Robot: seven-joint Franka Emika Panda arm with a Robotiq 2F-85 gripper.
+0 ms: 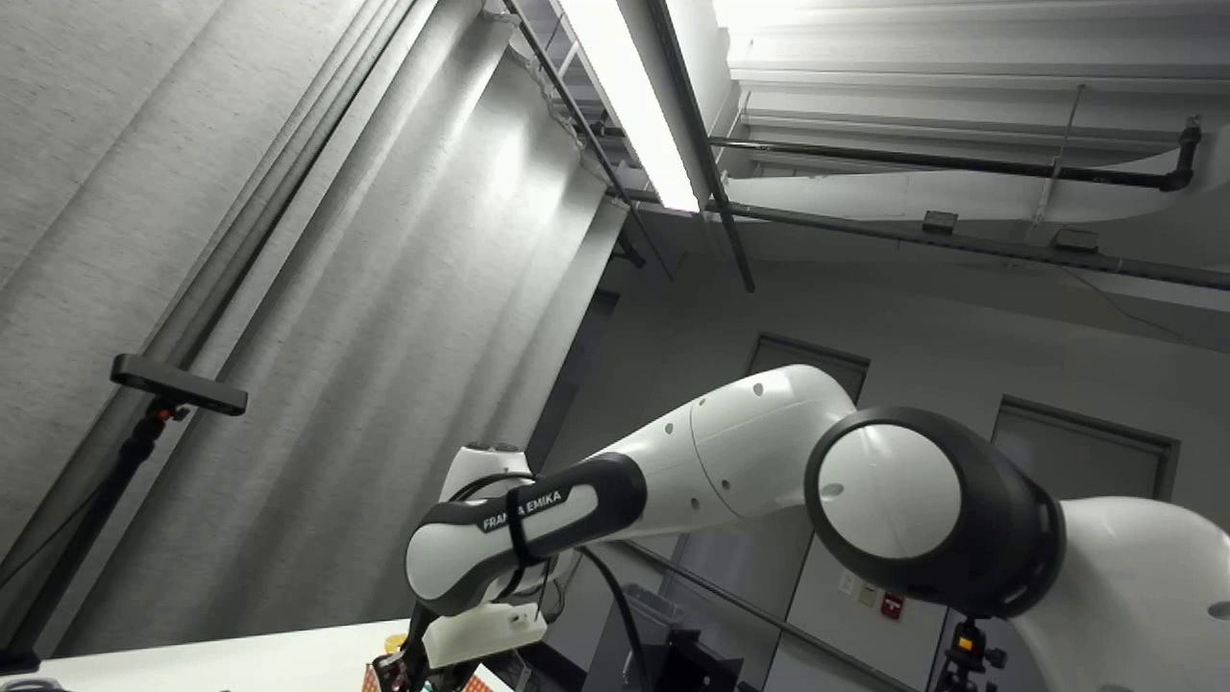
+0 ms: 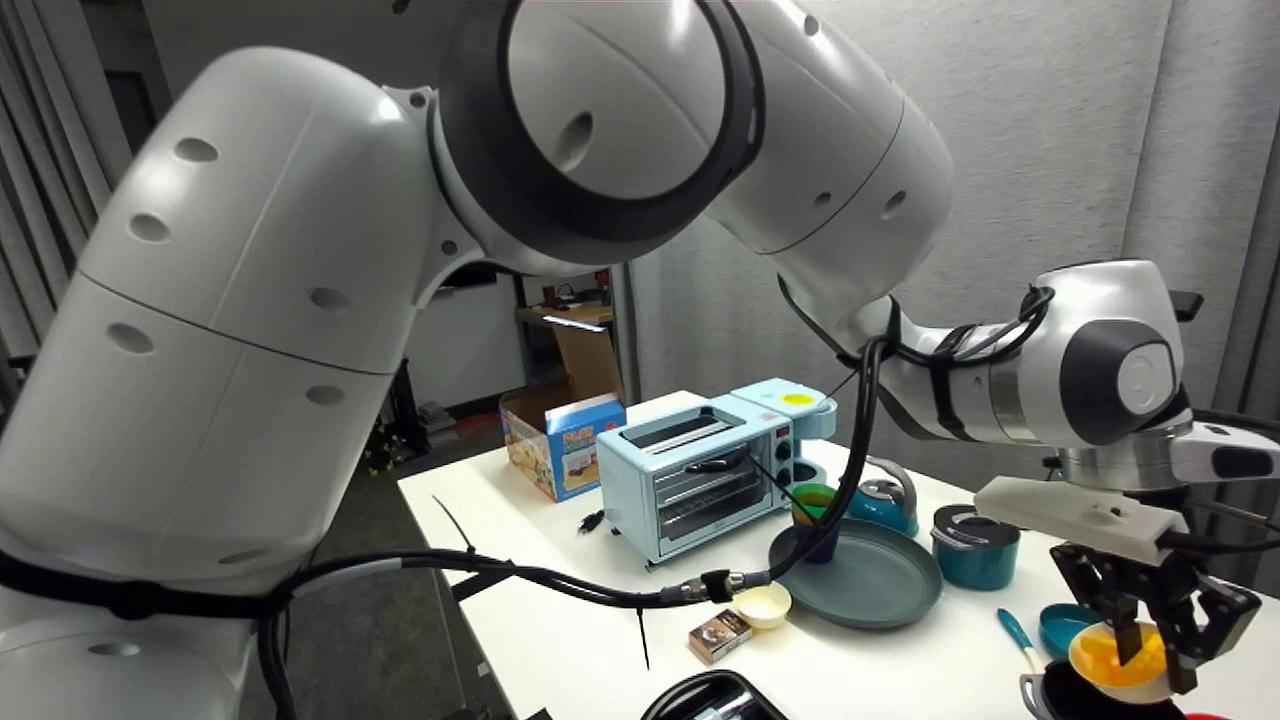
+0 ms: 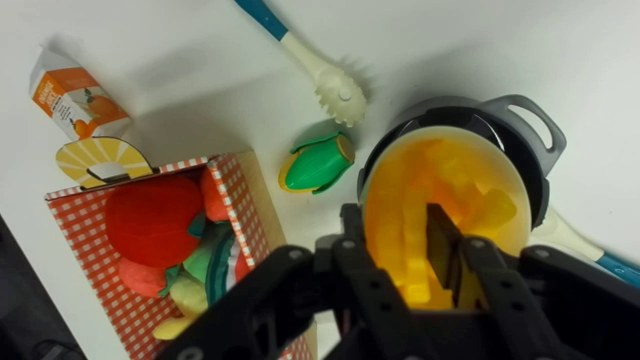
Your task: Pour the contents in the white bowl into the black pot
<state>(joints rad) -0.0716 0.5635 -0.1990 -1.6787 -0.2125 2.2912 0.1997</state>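
Note:
The white bowl [image 3: 514, 175] holds yellow and orange pieces [image 3: 482, 212] in the wrist view. It also shows in an exterior view [image 2: 1130, 692], tilted, just above the black pot [image 2: 1070, 695]. The black pot [image 3: 445, 116] lies under the bowl in the wrist view, with much of its opening hidden. My gripper [image 3: 395, 212] is shut on the bowl's wall, one finger outside and one inside among the pieces. The gripper shows in an exterior view [image 2: 1157, 670] pointing down. In an exterior view only part of the gripper [image 1: 415, 671] shows; bowl and pot cannot be made out there.
A checkered box [image 3: 262, 200] of plush food, a toy corn [image 3: 320, 167], a juice carton [image 3: 82, 102] and a white-headed utensil [image 3: 342, 95] lie beside the pot. A teal dish [image 2: 1062, 630], blue lidded pot [image 2: 975, 560], grey plate [image 2: 880, 580] and toaster oven [image 2: 690, 480] stand farther off.

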